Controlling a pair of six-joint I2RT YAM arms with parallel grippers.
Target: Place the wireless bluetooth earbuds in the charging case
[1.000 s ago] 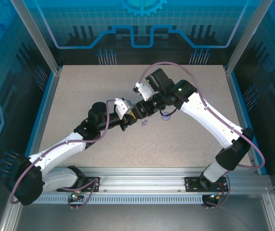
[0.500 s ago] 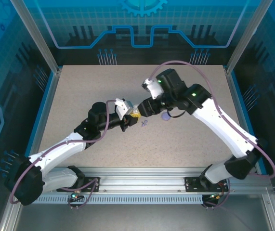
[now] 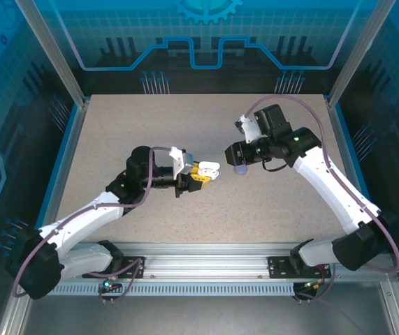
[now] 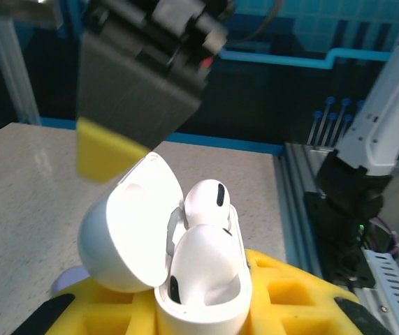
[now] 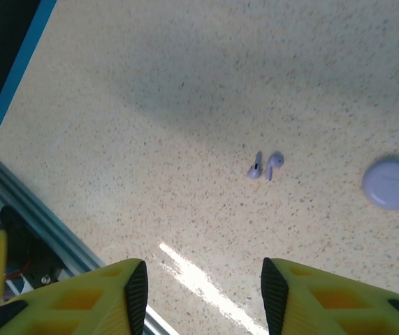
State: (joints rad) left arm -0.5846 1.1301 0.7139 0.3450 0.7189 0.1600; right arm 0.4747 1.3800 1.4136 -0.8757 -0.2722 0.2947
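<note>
From high above and behind the near edge, we look down on the whole speckled beige table (image 3: 115, 125). From the left wrist we look low and level toward the right, very close to the open white plastic charging case (image 4: 199, 279); the blurred dark block with a yellow pad (image 4: 108, 150) just beyond it is probably a finger of the right gripper (image 3: 227, 155). From the right wrist we look steeply down past its own yellow fingers (image 5: 80, 300) at the tabletop. This view shares the flat round purple disc (image 5: 393, 183) with the overhead one; the left wrist view shares the case.
</note>
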